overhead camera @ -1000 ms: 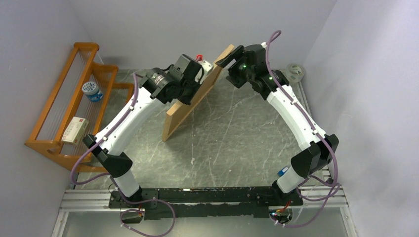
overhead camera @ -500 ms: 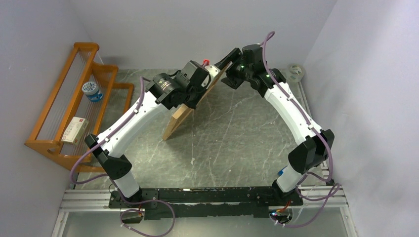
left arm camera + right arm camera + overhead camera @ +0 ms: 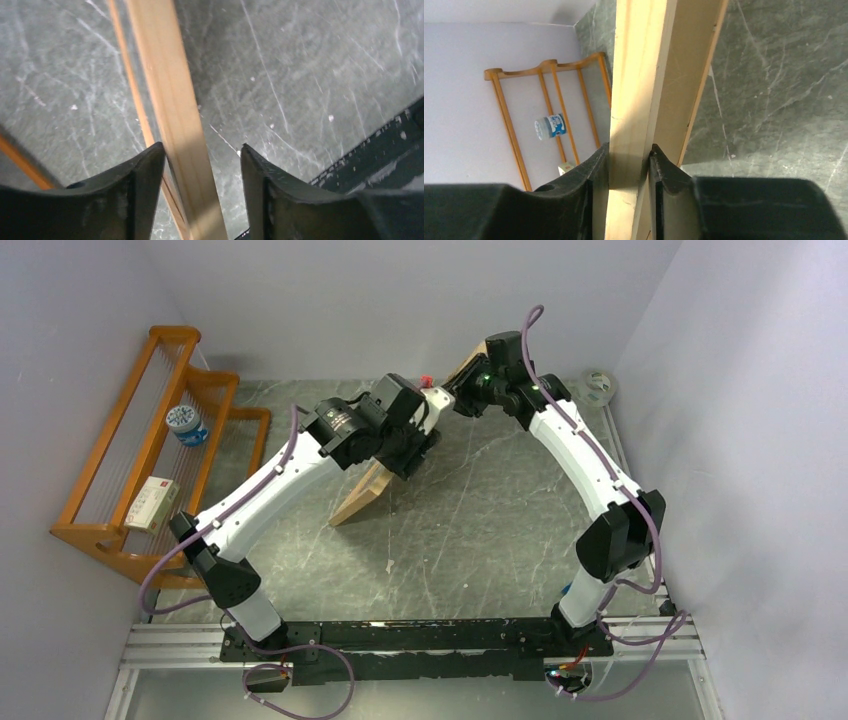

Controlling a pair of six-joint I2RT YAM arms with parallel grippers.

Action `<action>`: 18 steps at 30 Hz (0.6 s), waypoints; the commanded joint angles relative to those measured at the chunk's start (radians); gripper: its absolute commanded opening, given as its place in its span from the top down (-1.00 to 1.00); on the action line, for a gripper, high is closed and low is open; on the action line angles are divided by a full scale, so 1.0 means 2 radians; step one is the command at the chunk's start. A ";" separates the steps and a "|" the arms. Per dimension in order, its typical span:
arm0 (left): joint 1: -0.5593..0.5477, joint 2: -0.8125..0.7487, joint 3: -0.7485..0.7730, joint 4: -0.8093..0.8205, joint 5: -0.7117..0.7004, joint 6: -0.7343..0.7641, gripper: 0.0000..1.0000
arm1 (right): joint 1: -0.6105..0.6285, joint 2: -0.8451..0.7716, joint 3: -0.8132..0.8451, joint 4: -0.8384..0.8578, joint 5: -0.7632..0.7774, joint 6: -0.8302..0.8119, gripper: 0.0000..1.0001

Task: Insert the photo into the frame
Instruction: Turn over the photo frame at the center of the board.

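My right end effector [image 3: 629, 150] clamps the frame [image 3: 639, 75] — rigid, probably light — by its rail; left end effector [image 3: 201, 150] straddles it agape.

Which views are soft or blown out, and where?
Left wrist: frame soft close to the lens, bright patch by the left gripper; table motion-blurred too, most toward the edges. Right wrist: frame has a pale highlight strip, right gripper near-black with little detail, rack behind is sharp. Top: even light, no glare, soft shadows only.
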 commanded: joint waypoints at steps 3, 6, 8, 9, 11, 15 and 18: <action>-0.005 -0.041 -0.029 0.033 0.110 -0.005 -0.58 | -0.014 -0.044 -0.030 0.038 -0.029 -0.023 0.58; -0.005 -0.057 -0.023 0.054 0.142 -0.026 -0.77 | -0.028 -0.072 -0.084 0.077 -0.056 -0.043 0.62; -0.005 -0.065 -0.014 0.071 0.164 -0.048 -0.81 | -0.045 -0.094 -0.126 0.103 -0.076 -0.069 0.63; -0.005 -0.070 -0.015 0.083 0.173 -0.063 -0.82 | -0.053 -0.103 -0.150 0.120 -0.096 -0.086 0.63; -0.005 -0.083 -0.032 0.114 0.187 -0.094 -0.84 | -0.067 -0.126 -0.208 0.153 -0.116 -0.119 0.66; -0.001 -0.101 -0.083 0.160 0.167 -0.137 -0.86 | -0.085 -0.186 -0.347 0.247 -0.155 -0.156 0.64; 0.026 -0.094 -0.114 0.156 0.153 -0.170 -0.85 | -0.106 -0.218 -0.434 0.312 -0.182 -0.146 0.58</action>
